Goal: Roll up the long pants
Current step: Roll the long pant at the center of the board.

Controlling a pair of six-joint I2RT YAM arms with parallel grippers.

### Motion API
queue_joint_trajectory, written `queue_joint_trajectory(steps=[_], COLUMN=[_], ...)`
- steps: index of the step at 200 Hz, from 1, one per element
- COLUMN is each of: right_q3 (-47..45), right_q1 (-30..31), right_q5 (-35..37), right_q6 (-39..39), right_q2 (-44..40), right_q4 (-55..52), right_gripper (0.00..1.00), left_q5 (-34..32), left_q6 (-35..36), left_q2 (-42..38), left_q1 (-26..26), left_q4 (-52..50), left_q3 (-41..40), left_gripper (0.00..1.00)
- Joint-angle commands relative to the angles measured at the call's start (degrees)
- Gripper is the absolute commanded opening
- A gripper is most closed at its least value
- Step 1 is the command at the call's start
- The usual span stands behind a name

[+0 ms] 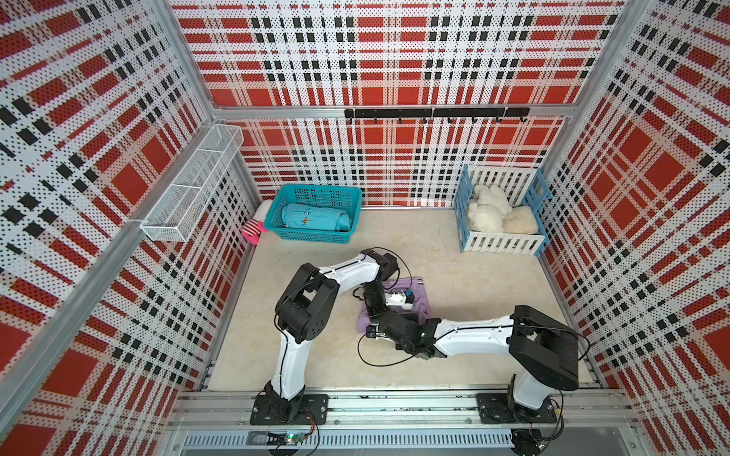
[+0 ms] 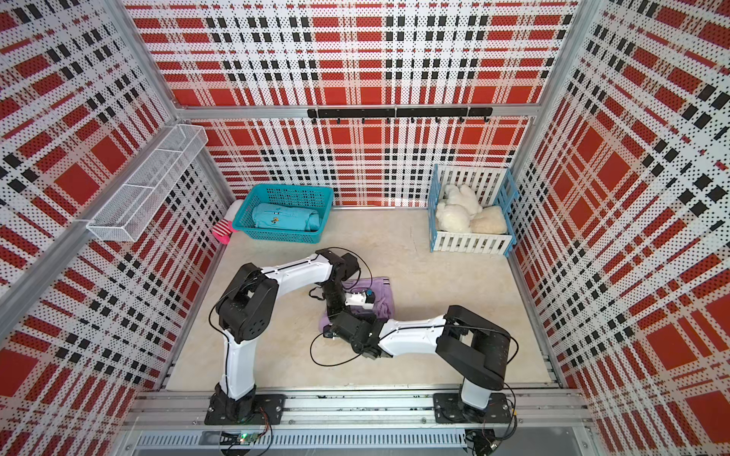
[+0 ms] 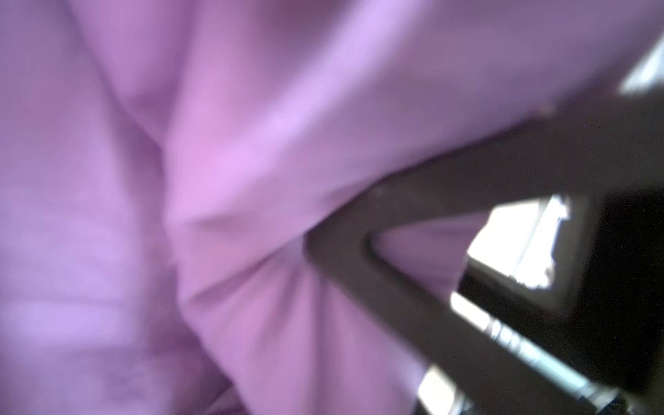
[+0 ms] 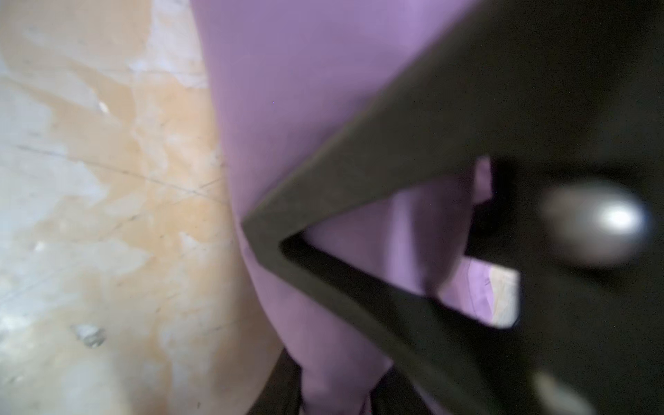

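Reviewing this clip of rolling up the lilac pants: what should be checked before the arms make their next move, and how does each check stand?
1. Long pants lie bunched on the table, not spread out: ok.
2. Left gripper is down on the cloth; grip: cannot tell, its wrist view is blurred.
3. Right gripper is at the bundle's near edge; grip: cannot tell.
4. Gap between the two wrists: cannot tell, they overlap in both top views.
5. Teal basket and slatted crate stand apart from the bundle: ok.
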Motion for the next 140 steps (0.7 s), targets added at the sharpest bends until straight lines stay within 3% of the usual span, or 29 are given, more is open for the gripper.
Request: queue_joint_trajectory(steps=[1,5,8,11,52,67,98,114,140], right_q3=[-3.4,-3.6,-3.6,-3.7,-4.1,-3.5,-0.4,2.6,9.1], right_q1=[-2.5,-2.5,-2.6,-2.6,-3.8,-4.5,-7.0,-8.6,-13.1], right_q5=[-4.8,-4.8,-5.0,-5.2,-6.7,-9.0,-16.8,-24.1,-36.9], right_q6=[2.2,2.2,2.2,2.2,2.5,3.0,3.2,2.8,1.0], right_q2=[5.7,5.6,5.6,5.5,3.8,2.8,1.3,1.3,2.0], right_q4=[-3.0,-3.0,-3.1,-3.0,-4.2,-5.8,-11.1,-15.5,-23.5], right_gripper=[0.0,0.0,0.0,0.0,0.0,0.0,0.0,0.0,0.0], left_q5=[-11.3,-11.5,-11.8,-12.0,-21.2,-26.3,-29.8,-34.0,-43.1], left_q6=[-0.3,-0.4,-0.6,-0.8,-7.9,-11.4,-17.0,-19.5,-22.0], left_q2=[6.7,6.4,6.2,6.0,4.1,1.9,-4.1,-7.0,-12.9], left_q1=[6.8,7.9,8.7,9.6,23.9,27.9,36.3,38.2,36.0], left_q4=[5.5,5.8,6.1,6.4,13.2,15.6,20.3,23.3,29.0], left_q3=[-5.1,-5.1,-5.0,-5.1,-4.2,-3.1,-2.6,-3.9,-8.5], left_gripper=[0.65,0.78,0.94,1.0,0.99,0.99,0.99,0.99,0.99])
